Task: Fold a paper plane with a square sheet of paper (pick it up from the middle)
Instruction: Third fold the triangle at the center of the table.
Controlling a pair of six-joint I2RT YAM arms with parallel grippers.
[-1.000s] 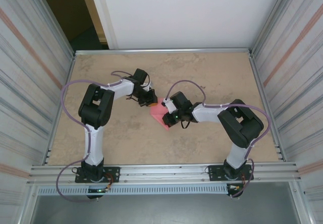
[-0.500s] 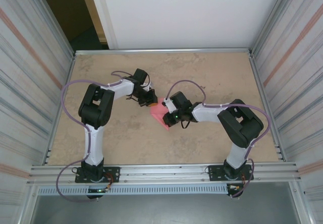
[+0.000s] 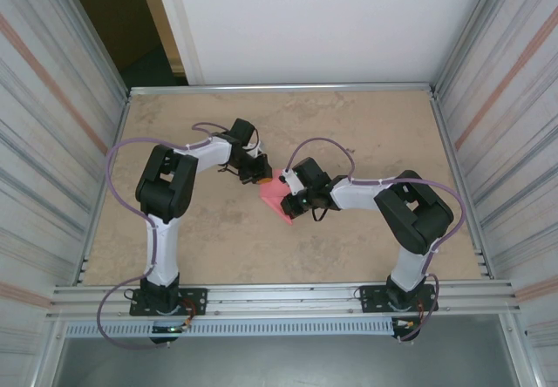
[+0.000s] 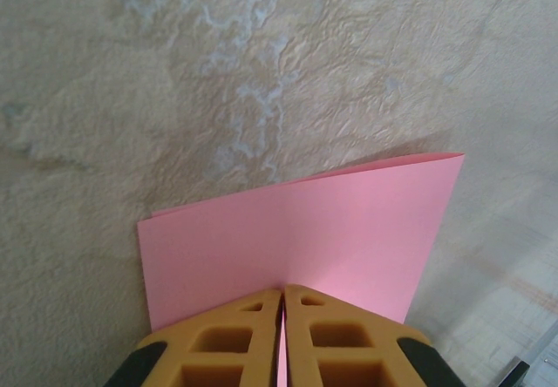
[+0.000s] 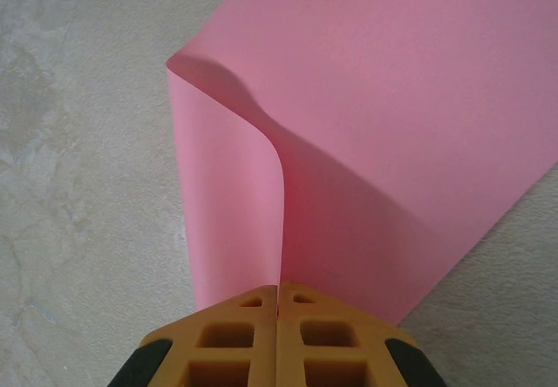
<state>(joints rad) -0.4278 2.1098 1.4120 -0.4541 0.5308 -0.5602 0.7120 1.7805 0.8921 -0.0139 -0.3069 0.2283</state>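
The pink square sheet of paper [image 3: 276,194] lies mid-table between both grippers, partly hidden under them. My left gripper [image 3: 259,175] sits at its upper left edge, my right gripper [image 3: 291,197] at its right side. In the left wrist view the orange fingers [image 4: 235,339] are shut on the sheet [image 4: 305,239], a thin strip of pink showing between them. In the right wrist view the gripper [image 5: 278,288] is shut on an edge of the sheet [image 5: 384,143], which curls up from the table in a soft fold.
The beige table [image 3: 366,125] is walled by metal rails at the left, right and back. Purple cables loop over both arms. A front rail [image 3: 279,295] carries the arm bases.
Almost nothing differs; the right gripper has stayed in place over the sheet. The left arm holds still.
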